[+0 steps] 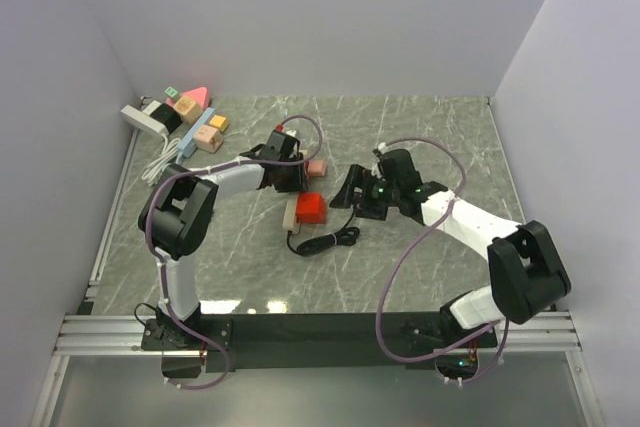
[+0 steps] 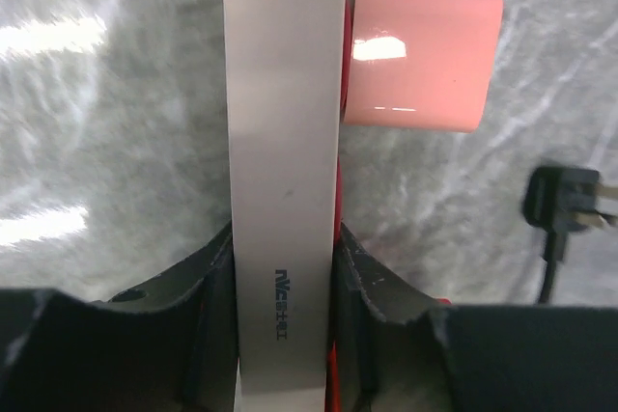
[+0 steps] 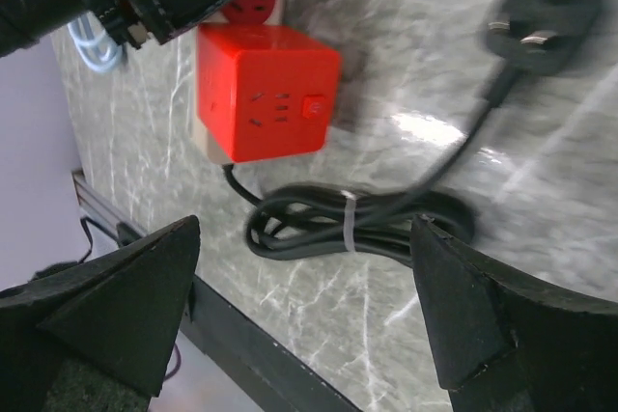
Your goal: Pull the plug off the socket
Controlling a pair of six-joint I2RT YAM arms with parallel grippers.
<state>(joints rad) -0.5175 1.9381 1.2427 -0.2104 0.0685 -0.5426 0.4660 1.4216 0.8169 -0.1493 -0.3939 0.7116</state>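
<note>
The grey marbled worktop [image 1: 420, 267] stands between plain white walls. Near its middle lies the white power strip [image 2: 285, 123], and the red cube [image 3: 266, 103] sits on it. I take this cube for the plug that you must pull. The black plug [image 3: 541, 12] on the coiled cord [image 3: 338, 229] lies free on the worktop, in no socket.

In my judgement the step in hand is the bracing of the socket. The left jaws pinch the strip, one finger against each of its long sides, just beside the cube. The right jaws are spread wide with nothing between them. The cube lies near, in front of them and about in line with the gap, but not yet inside it.

The next move calls for you to bring the right jaws forward around two opposite flat faces of the cube and close them firmly. Then pull straight away from the strip while the left side holds it down. Keep the fingers apart from the cord, which lies close under the cube.
</note>
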